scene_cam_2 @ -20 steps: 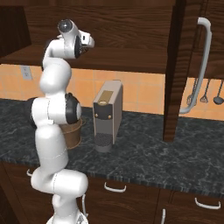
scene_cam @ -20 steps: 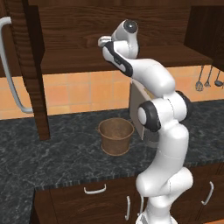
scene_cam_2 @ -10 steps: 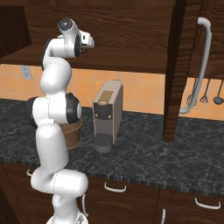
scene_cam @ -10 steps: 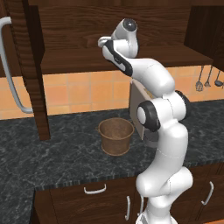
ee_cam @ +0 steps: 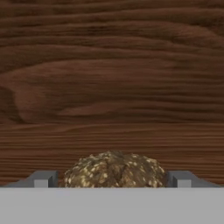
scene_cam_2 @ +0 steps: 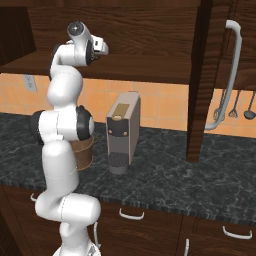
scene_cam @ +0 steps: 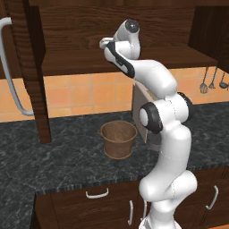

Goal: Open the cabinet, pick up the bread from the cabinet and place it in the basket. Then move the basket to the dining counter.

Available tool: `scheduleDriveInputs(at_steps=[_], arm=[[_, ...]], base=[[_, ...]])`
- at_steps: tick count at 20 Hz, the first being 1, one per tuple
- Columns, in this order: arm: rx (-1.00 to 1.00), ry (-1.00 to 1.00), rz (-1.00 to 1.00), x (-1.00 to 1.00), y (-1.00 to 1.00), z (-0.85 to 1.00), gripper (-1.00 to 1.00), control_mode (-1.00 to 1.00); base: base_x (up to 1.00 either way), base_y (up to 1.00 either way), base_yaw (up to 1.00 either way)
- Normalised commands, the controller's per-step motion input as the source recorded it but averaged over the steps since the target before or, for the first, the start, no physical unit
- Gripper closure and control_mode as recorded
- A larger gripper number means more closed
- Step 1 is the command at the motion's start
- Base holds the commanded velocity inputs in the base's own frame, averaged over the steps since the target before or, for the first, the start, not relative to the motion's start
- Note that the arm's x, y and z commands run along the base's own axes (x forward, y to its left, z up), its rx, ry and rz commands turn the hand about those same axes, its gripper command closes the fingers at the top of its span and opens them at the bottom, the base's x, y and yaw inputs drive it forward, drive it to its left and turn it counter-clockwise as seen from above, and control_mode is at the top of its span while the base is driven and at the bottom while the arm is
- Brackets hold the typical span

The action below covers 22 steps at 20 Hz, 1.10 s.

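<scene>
Jaws stand apart in the hand view, one dark tip at each side of the bread (ee_cam: 114,169), a rounded seeded loaf that lies between them; whether the tips already press its sides I cannot tell. The gripper (scene_cam: 103,44) is at the height of the cabinet (scene_cam: 112,31) shelf, reaching in over its front edge.

Compared with a second ago, the arm's posture looks almost the same in both base views. The hand has shifted only a little at the shelf, and the basket, the coffee machine and the doors have not moved.

Both cabinet doors are swung wide open. The left door (scene_cam: 27,67) shows its long silver bar handle (scene_cam: 11,76) at the left of the left base view, and the right door (scene_cam_2: 202,80) with its handle (scene_cam_2: 227,75) stands at the right of the right base view. Inside, the dark wooden shelf (scene_cam_2: 140,67) and back panel (ee_cam: 112,65) are seen, and the bread rests on that shelf close to the hand.

Below, the basket (scene_cam: 118,139) stands upright on the black speckled worktop (scene_cam: 53,156), just beside the arm's lower links. A tan coffee machine (scene_cam_2: 122,131) stands near it on the same worktop. Orange tiles (scene_cam: 80,94) cover the wall behind, some utensils (scene_cam_2: 235,107) hang at the far right, and low drawers with short silver handles (scene_cam: 97,193) run under the worktop.
</scene>
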Motion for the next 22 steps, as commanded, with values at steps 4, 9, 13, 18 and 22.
scheduleDriveInputs(at_steps=[4,9,13,18,22], arm=[[0.0,0.0,0.04,-0.05,-0.02,-0.54,1.0,-1.0],[0.0,-0.08,0.03,-0.52,0.0,-0.33,1.0,-1.0],[0.0,-0.19,0.02,-0.9,-0.16,0.2,1.0,-1.0],[0.02,-0.15,0.0,-1.0,-0.38,0.64,1.0,-1.0],[0.01,-0.01,-0.04,-1.0,-0.34,0.31,1.0,-1.0]], base=[[0.0,0.0,0.0],[0.0,0.0,0.0],[0.0,0.0,0.0],[0.0,0.0,0.0],[0.0,0.0,0.0]])
